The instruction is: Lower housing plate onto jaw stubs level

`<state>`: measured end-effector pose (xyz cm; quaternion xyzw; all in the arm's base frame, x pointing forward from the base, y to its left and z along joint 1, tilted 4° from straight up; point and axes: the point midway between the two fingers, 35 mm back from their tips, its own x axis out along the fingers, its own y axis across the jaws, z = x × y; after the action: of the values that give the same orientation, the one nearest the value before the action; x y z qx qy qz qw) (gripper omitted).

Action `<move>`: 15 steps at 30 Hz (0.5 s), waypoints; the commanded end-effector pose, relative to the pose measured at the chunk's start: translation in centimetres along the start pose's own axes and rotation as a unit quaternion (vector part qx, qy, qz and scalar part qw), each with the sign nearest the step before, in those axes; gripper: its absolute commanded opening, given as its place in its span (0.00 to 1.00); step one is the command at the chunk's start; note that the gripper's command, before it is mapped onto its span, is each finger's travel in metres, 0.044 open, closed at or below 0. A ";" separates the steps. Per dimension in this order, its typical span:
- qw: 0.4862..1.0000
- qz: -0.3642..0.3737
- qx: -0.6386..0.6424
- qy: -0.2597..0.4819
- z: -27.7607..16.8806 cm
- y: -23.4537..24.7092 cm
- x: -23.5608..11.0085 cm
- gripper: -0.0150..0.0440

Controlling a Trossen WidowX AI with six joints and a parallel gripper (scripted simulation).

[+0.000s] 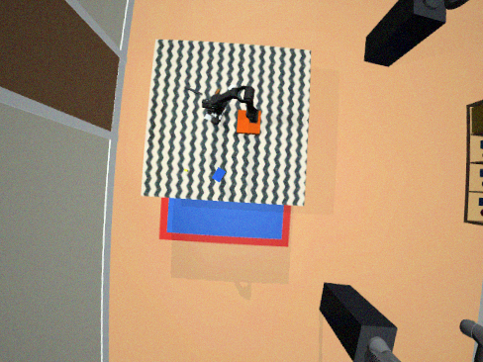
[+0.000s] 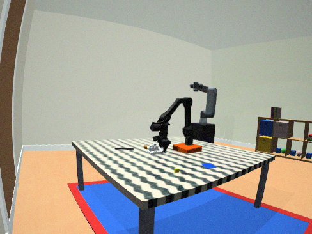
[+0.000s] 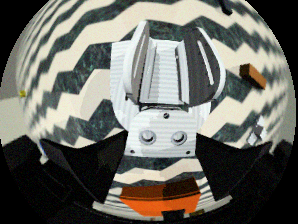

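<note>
The white housing plate (image 3: 162, 127), with two round holes, is between the two black fingers of my gripper (image 3: 161, 140) (image 2: 164, 149); the fingers are shut on its sides. It lies over the near end of the white ribbed base (image 3: 118, 102). Grey round shapes show in its holes. The left jaw (image 3: 135, 62) and the right jaw (image 3: 206, 70) stand upright and apart beyond the plate, their near ends by its far edge. Whether the plate touches the stubs or sits fully level cannot be told. In the top and exterior views the arm hides most of the assembly.
An orange base block (image 1: 242, 128) (image 2: 183, 148) carries the arm. A brown block (image 3: 253, 76) lies right of the assembly in the wrist view. A dark rod (image 2: 124, 148), a yellow cube (image 2: 176, 170) and a blue square (image 1: 219, 174) (image 2: 208, 165) lie on the zigzag-patterned table (image 1: 277, 173).
</note>
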<state>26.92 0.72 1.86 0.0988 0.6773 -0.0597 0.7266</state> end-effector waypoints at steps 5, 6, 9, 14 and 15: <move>1.000 -0.002 -0.002 0.001 -0.1 -0.1 0.4 0.85; 1.000 -0.002 -0.002 0.001 -0.1 -0.1 0.4 0.85; 1.000 -0.002 -0.002 0.001 -0.1 -0.1 0.4 0.85; 1.000 -0.002 -0.002 0.001 -0.1 -0.1 0.4 0.85; 1.000 -0.002 -0.002 0.001 -0.1 -0.1 0.4 0.85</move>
<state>26.93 0.73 1.63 0.0985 0.6775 -0.0596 0.7265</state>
